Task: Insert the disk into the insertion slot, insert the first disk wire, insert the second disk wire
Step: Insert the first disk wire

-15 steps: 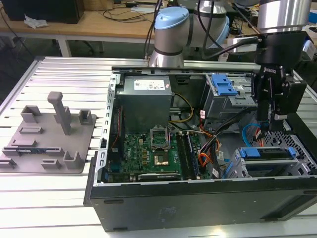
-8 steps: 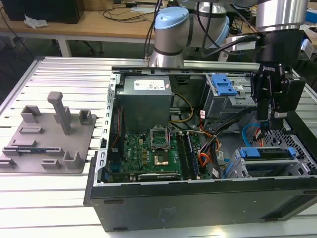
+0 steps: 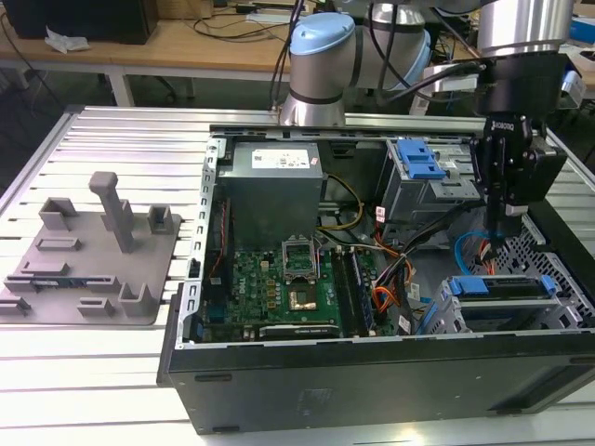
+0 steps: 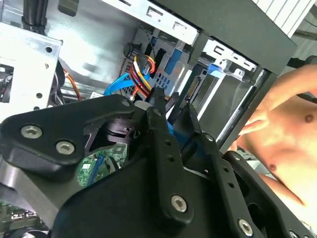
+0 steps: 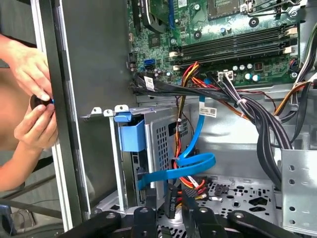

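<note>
Exterior view, right end of open black computer case [image 3: 372,390]: silver-grey disk in blue plastic carrier [image 3: 502,286] looks seated in low grey perforated slot [image 3: 444,316]. Claw [image 3: 498,234] hangs just behind it, by blue flat cable [image 5: 198,163] and red-yellow wire bundle [image 5: 192,183]. It's part open. Both wires probably left.

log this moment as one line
gripper: low inside black computer case, beside blue flat cable | silver-grey hard drive in blue plastic carrier: in low grey perforated metal bay | person's hand: outside case wall
</note>
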Controlling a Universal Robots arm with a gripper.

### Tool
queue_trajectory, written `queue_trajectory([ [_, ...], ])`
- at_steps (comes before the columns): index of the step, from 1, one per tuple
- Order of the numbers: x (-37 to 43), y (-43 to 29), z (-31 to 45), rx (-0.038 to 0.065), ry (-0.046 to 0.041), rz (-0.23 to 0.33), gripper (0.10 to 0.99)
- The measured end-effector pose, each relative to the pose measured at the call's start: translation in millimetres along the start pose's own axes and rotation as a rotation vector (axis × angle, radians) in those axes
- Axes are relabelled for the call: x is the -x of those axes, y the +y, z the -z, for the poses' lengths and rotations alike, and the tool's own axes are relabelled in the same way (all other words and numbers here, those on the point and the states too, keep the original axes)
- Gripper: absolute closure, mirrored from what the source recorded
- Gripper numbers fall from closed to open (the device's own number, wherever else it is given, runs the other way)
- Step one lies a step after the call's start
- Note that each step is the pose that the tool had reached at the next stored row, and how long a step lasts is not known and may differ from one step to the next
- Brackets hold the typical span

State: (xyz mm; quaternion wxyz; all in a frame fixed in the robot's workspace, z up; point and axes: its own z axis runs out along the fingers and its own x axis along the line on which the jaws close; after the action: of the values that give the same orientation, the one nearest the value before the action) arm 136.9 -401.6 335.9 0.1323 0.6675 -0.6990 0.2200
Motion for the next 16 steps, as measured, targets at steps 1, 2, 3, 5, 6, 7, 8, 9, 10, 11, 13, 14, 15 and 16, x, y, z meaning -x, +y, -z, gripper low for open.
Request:
queue_trajectory([
  [1, 1.1, 0.1, 0.6, -0.001, 0.0137, 0.001, 0.753],
  [2, 2.8, 0.1, 1.5, -0.003, 0.0350, 0.004, 0.753],
  [3, 3.7, 0.3, 1.5, -0.003, 0.0449, 0.005, 0.753],
  [5, 5.1, 0.6, 1.3, -0.004, 0.0548, 0.006, 0.753],
  [6, 5.4, 0.6, 1.3, -0.004, 0.0568, 0.006, 0.753],
  [7, 5.7, 0.6, 1.2, -0.004, 0.0584, 0.006, 0.753],
  [8, 5.8, 0.7, 1.2, -0.004, 0.0593, 0.007, 0.753],
  [9, 6.0, 0.8, 1.3, -0.004, 0.0603, 0.007, 0.753],
  [10, 6.3, 0.9, 1.4, -0.004, 0.0609, 0.007, 0.753],
  [11, 6.5, 1.1, 1.4, -0.004, 0.0611, 0.006, 0.765],
  [13, 7.2, 2.0, 1.7, -0.005, 0.0611, 0.006, 0.839],
  [14, 7.3, 2.1, 1.6, -0.005, 0.0609, 0.006, 0.839],
  [15, 7.5, 2.1, 1.5, -0.005, 0.0609, 0.006, 0.839],
  [16, 7.9, 2.2, 1.4, -0.005, 0.0609, 0.006, 0.839],
])
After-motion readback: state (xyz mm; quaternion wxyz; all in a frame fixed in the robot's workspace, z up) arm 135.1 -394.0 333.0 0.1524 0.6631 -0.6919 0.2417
